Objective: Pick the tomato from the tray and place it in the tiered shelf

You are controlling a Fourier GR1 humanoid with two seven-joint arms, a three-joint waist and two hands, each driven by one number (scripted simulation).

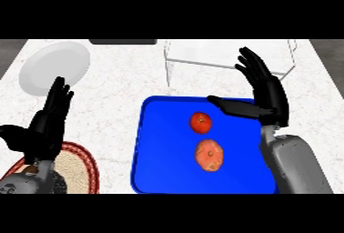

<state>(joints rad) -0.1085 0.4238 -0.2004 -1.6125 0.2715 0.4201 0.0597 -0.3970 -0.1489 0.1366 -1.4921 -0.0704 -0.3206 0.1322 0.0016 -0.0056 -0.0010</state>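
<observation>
Right hand (270, 93) hovers open over blue tray (161, 141), thumb toward tomato (201, 122)

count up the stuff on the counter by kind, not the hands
fruit: 2, a tomato and an orange-red fruit
tray: 1
plate: 1
tiered shelf: 1
mat: 1
dark speckled object on the mat: 1
dark object at far edge: 1
total: 8

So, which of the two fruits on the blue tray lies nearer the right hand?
The smaller, redder fruit, close by the thumb of the right hand; the larger orange fruit lies closer to the robot.
</observation>
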